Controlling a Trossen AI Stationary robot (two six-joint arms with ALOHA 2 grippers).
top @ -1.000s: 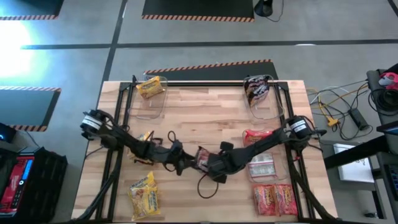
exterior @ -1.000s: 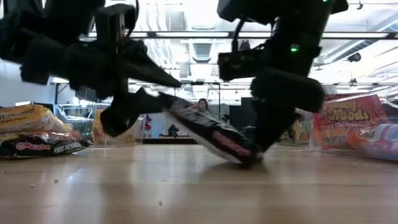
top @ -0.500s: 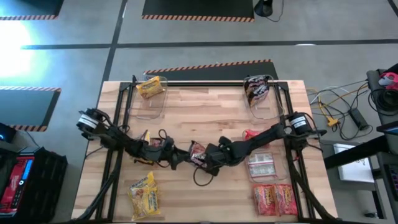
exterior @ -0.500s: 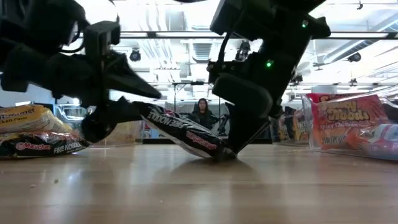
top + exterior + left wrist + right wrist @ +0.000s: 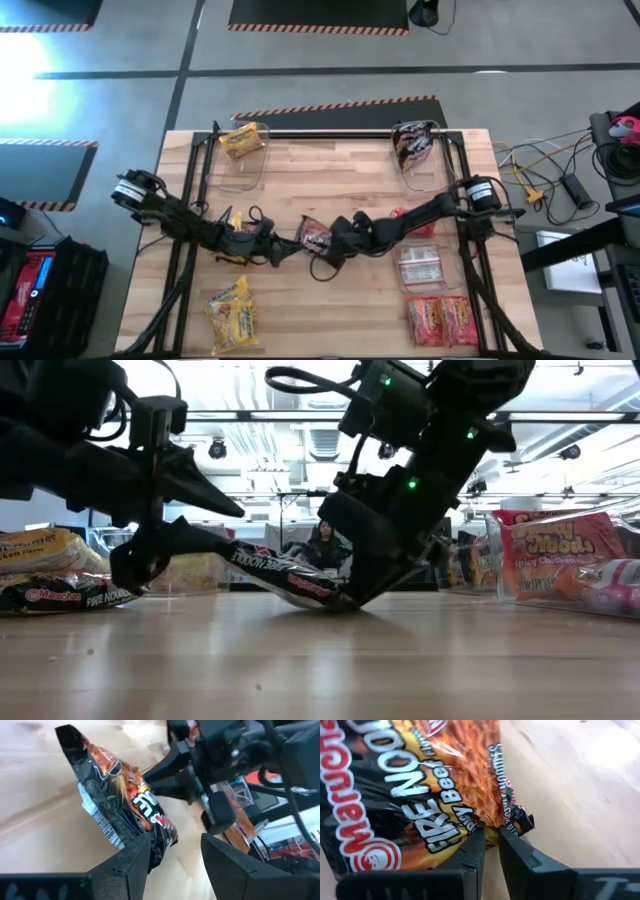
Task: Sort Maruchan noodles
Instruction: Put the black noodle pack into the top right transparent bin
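We record two dark, near-black jointed arms, the left arm [image 5: 185,222] and the right arm [image 5: 420,214], each with a pale silver-grey ring at its shoulder joint and thin black cable looping loosely beside the wrist. The right arm carries small green indicator lights on its housing. The fingers [image 5: 131,861] are matte black, angular and wedge-shaped with flat inner faces.

table [image 5: 330,170]: light wood | yellow packet [image 5: 231,312] | red packets [image 5: 440,320] | clear bins [image 5: 242,165]

Dark packet [image 5: 415,800]: "Maruchan", "FIRE NOODLES", "Beef".
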